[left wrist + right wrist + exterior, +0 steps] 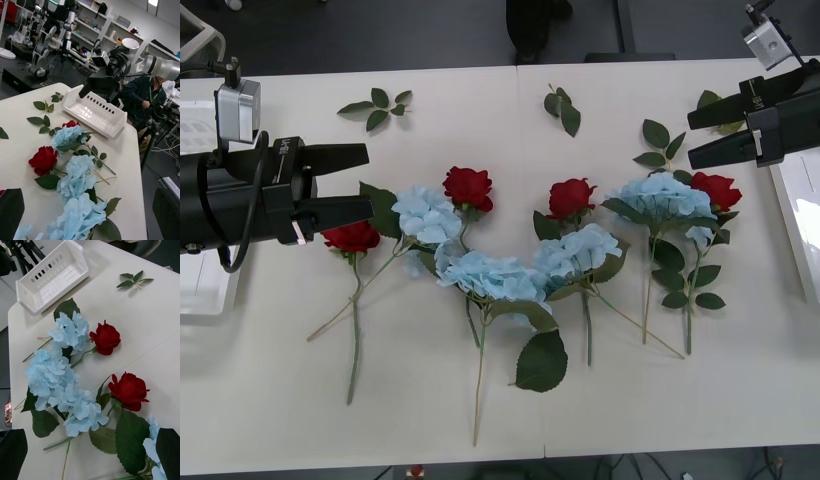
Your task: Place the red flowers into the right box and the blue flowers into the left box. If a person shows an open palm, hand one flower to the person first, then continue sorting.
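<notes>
White and broad, the surface [510, 400] in the front view carries all eight flowers in a loose arc, none yet in a bin. Four deep red artificial roses on thin green stems [468, 187] sit among four pale-blue fluffy hydrangea heads with large leaves [485, 275]. The left gripper [350, 183] hovers at the left end, jaws apart, its black fingers just beside the leftmost rose [352, 237] and slightly above it. The right gripper [705, 135] hangs over the far right end, jaws also apart, near the rightmost rose [717, 190] and the hydrangea beside it. A white plastic bin with a raised rim [200, 300] shows behind the left arm; the matching right bin [795, 215] shows at the right edge.

From the right wrist view, two roses [129, 390] lie beside clustered hydrangeas [56, 375], well short of the slotted white left bin [52, 275] at the far corner. The open black fingers [168, 450] frame the bottom.

From the left wrist view, a rose [44, 160] and hydrangeas [77, 176] lie ahead of the parted fingers [11, 210], with the right bin [95, 112] beyond, under the other arm.

These flowers look light and soft; the heads would crush or snag, and the stems are thin and likely to flex. I judge the stem just below the head the best hold, so the head does not swing.
</notes>
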